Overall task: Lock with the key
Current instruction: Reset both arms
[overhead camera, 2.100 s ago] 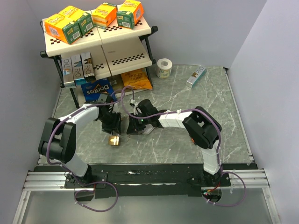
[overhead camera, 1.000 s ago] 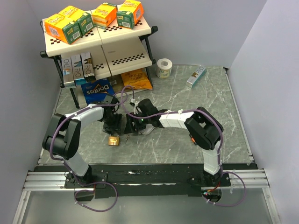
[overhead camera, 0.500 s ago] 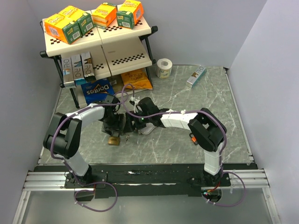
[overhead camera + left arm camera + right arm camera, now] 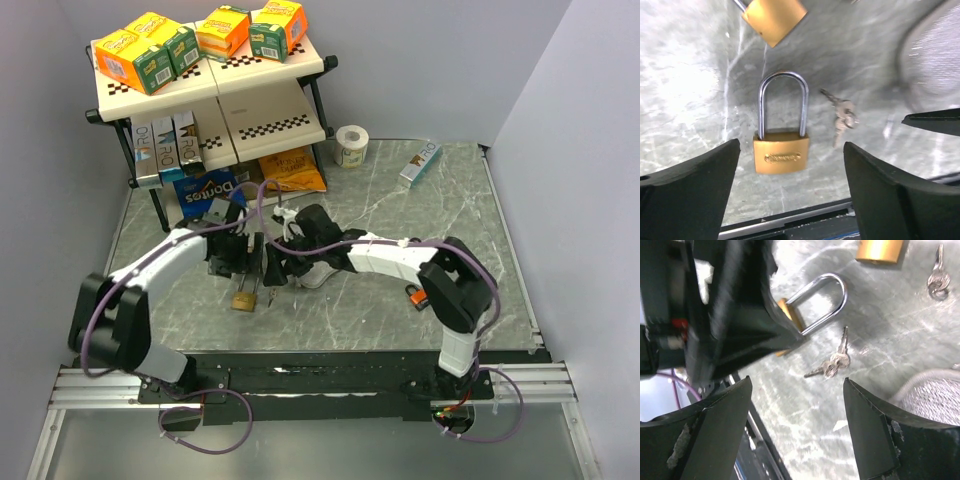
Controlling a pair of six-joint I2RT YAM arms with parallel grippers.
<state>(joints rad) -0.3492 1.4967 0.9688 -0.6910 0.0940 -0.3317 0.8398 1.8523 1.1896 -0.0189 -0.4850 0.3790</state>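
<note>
Padlock (image 4: 781,150) lay flat directly beneath the left gripper (image 4: 790,147), centred between its fingers. Long axis ran away from the wrist, shackle at the far end, crosswise to the closing line. Key bunch (image 4: 842,117) lay just beside it, toward the right arm, not touching. Right gripper (image 4: 797,382) hung above those keys, judged nearer. Both grippers were spread wide, holding nothing.

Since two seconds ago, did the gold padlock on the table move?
No. Seen from above, the gold padlock lies in the same spot, just as far from the black rail along the table's near edge.
</note>
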